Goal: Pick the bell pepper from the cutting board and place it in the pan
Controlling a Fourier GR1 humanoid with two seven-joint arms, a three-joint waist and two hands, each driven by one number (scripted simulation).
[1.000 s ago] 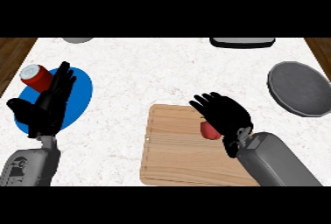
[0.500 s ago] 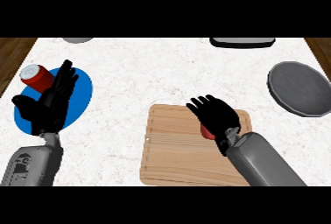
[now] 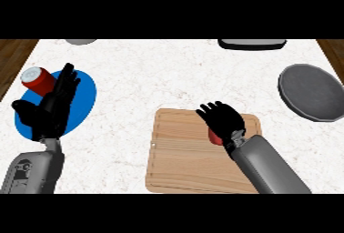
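Observation:
The red bell pepper (image 3: 214, 136) lies on the wooden cutting board (image 3: 181, 164), toward its upper right. My right hand (image 3: 224, 122) sits on top of it with the fingers still spread open, so only the pepper's left side shows. The dark grey round pan (image 3: 312, 93) rests on the counter at the far right, apart from the board. My left hand (image 3: 48, 113) stays open at the left with its fingers up, over the blue plate.
A blue plate (image 3: 82, 98) lies at the left with a red can (image 3: 39, 80) at its upper edge. A grey object (image 3: 80, 42) and a dark one (image 3: 252, 43) sit along the far edge. Wooden floor shows past both top corners.
My right hand has slid left over the bell pepper and its fingers are still spread open. The left hand has barely moved.

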